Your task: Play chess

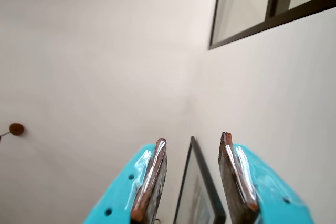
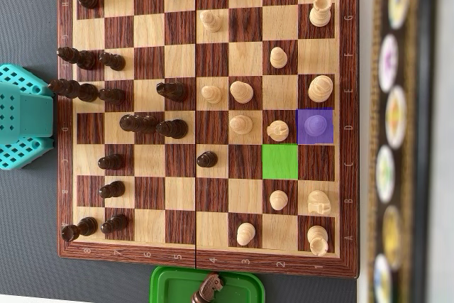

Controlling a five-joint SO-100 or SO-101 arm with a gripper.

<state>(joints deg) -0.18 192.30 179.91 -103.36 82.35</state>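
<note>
In the overhead view a wooden chessboard (image 2: 206, 259) fills the frame, with dark pieces such as one (image 2: 172, 91) on its left half and light pieces such as one (image 2: 241, 91) on its right half. One square is tinted purple (image 2: 315, 125) and holds a piece. The square diagonally below-left of it is tinted green (image 2: 281, 161) and is bare. In the wrist view my gripper (image 1: 193, 137) points up at a pale wall, open, with nothing between its brown-padded fingers (image 1: 152, 177). Only my teal gripper (image 2: 25, 115) shows from overhead, at the board's left edge.
A green tray (image 2: 170, 282) below the board holds a dark knight (image 2: 208, 289). A blurred black strip with round discs (image 2: 397, 133) runs down the right. The wrist view shows a framed picture (image 1: 202, 192), a dark window frame (image 1: 262, 22) and a small brown knob (image 1: 16, 128).
</note>
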